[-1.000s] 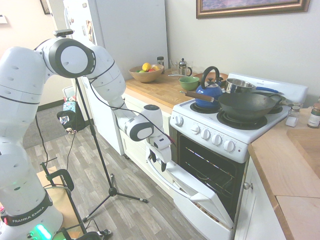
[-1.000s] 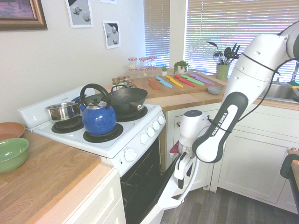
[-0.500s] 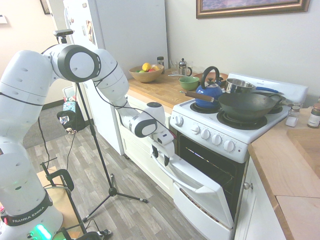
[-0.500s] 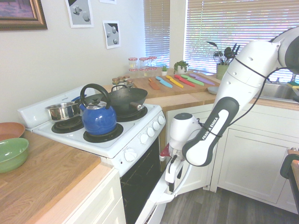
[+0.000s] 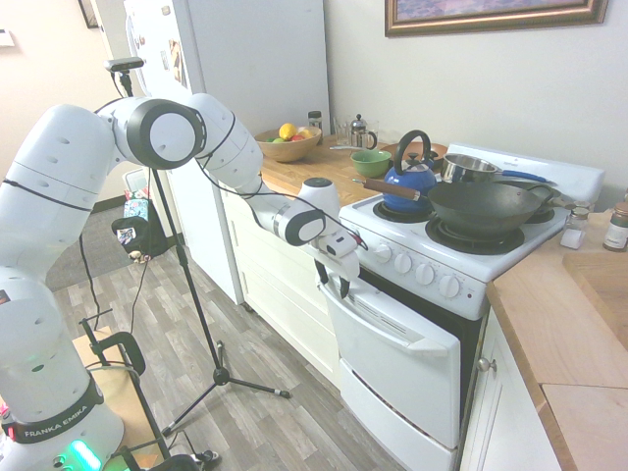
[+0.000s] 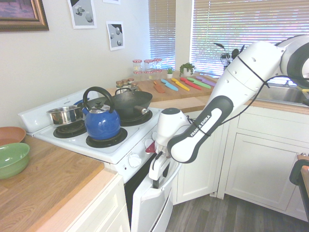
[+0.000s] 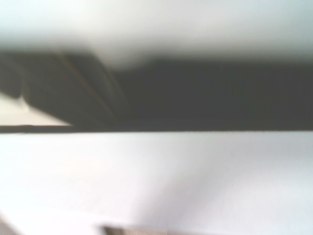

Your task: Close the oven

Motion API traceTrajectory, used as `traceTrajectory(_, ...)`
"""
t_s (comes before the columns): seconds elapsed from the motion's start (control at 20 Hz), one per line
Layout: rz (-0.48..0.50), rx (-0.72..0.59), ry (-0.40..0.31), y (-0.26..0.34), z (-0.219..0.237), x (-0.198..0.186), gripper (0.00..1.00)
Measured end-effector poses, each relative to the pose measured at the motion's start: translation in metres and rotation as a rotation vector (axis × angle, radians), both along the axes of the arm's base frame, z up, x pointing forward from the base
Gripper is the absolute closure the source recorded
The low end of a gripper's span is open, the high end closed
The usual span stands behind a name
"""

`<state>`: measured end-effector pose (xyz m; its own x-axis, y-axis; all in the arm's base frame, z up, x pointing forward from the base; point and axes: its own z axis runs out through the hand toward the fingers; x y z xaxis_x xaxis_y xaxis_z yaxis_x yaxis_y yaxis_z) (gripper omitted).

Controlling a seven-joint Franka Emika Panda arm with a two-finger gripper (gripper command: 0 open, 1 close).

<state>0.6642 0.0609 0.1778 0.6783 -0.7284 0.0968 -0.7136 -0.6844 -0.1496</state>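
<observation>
The white oven [image 5: 461,265] stands between wooden counters, with its door [image 5: 402,368] tilted nearly upright and a narrow dark gap left at the top. My gripper [image 5: 334,282] is against the left end of the door's bar handle [image 5: 378,316], its two dark fingers apart, open. From the other side the gripper [image 6: 158,171] presses on the upper edge of the door [image 6: 149,208] just under the knobs [image 6: 135,159]. The wrist view is a blur of white door surface [image 7: 156,186] below a dark strip of oven interior [image 7: 205,93].
On the burners sit a blue kettle [image 5: 410,177], a black wok [image 5: 486,206] and a steel pot [image 5: 469,167]. White cabinet drawers [image 5: 280,280] flank the oven on the left. A refrigerator [image 5: 245,69] stands beyond. A tripod [image 5: 211,343] stands on the floor.
The door has swung up from about half open to nearly upright. My gripper rose with the handle and moved in towards the oven front.
</observation>
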Motion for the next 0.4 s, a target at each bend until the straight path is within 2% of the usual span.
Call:
traceTrajectory(0.1, -0.001, 0.0, 0.004, -0.004, 0.017, 0.0, 0.0)
traceTrajectory(0.2, -0.002, -0.001, 0.042, -0.018, 0.03, -0.016, 0.0)
traceTrajectory(0.3, -0.003, -0.003, 0.113, -0.043, 0.045, -0.043, 0.0)
traceTrajectory(0.4, 0.052, 0.014, 0.198, -0.07, 0.06, -0.076, 0.0)
